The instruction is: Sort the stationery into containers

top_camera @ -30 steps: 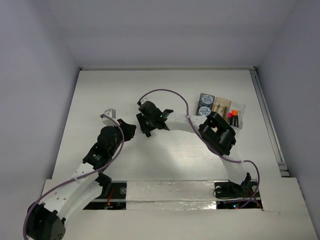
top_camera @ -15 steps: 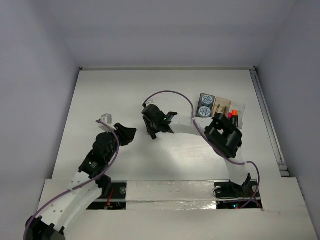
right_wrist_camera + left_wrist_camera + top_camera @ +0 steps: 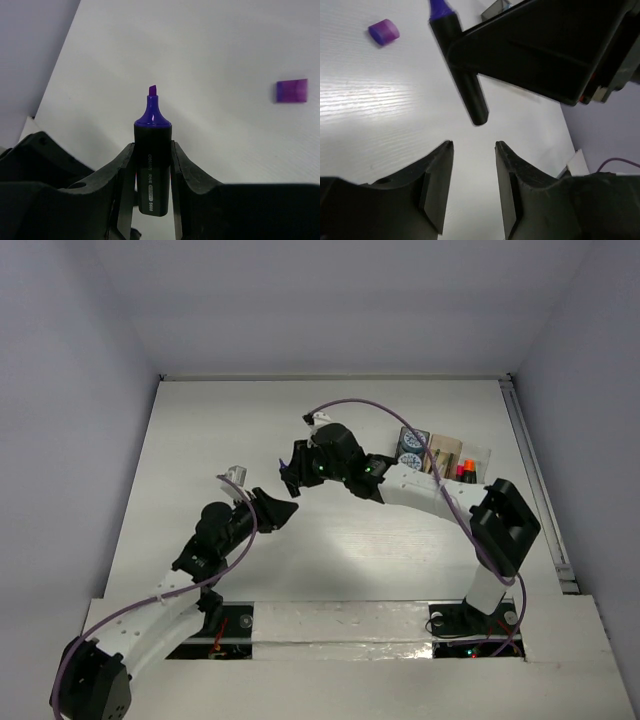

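On the white bench point(image 3: 200, 440), the clear box point(image 3: 480, 453) sits at the far right. The right hand point(image 3: 152, 150) is clamped on an uncapped purple highlighter point(image 3: 152, 165) over mid-bench. The left hand point(image 3: 473, 145), fingers apart, faces the butt end. Its purple cap point(image 3: 384, 32) lies loose nearby. The step looks like recapping or a handover, so the left hand must line up.

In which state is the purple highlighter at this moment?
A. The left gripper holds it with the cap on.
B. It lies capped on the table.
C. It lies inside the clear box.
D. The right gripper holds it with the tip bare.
D: in the right wrist view the right gripper clamps the purple highlighter with its chisel tip uncovered, and a loose purple cap lies apart on the table.
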Motion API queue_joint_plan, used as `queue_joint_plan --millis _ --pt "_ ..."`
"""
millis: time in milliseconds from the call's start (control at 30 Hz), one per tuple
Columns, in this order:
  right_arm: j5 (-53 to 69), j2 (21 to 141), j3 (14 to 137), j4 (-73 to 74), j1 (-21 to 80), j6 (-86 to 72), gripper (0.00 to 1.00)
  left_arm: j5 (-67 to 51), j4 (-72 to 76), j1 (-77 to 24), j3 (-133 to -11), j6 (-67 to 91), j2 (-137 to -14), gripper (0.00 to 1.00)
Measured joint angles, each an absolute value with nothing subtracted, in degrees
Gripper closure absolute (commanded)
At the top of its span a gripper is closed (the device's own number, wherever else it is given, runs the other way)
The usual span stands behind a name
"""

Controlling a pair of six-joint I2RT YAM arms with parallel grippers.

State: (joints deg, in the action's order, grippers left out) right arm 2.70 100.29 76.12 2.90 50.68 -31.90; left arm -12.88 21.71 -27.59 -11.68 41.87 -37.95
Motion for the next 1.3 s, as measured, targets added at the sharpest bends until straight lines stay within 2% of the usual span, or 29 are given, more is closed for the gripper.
queue_joint_plan --millis 133,633,1067,1300 --pt "5.45 100.92 74.65 1.61 50.68 -33.43 0.90 -14.72 25.15 -27.57 -11.66 42.35 -39.09 0.58" --pt "10.81 100.95 70.39 -3.25 50.68 -36.60 0.90 -14.68 28.23 -27.57 -11.68 42.30 -44.21 0.64" --pt "11.92 99.66 67.61 -6.96 51.07 -38.85 0.90 -11.55 30.11 -27.57 -11.70 42.04 -45.76 0.59" --pt "13.04 99.66 67.35 -10.96 51.46 -41.47 0.90 -11.20 33.15 -27.70 -11.14 43.83 -46.09 0.70"
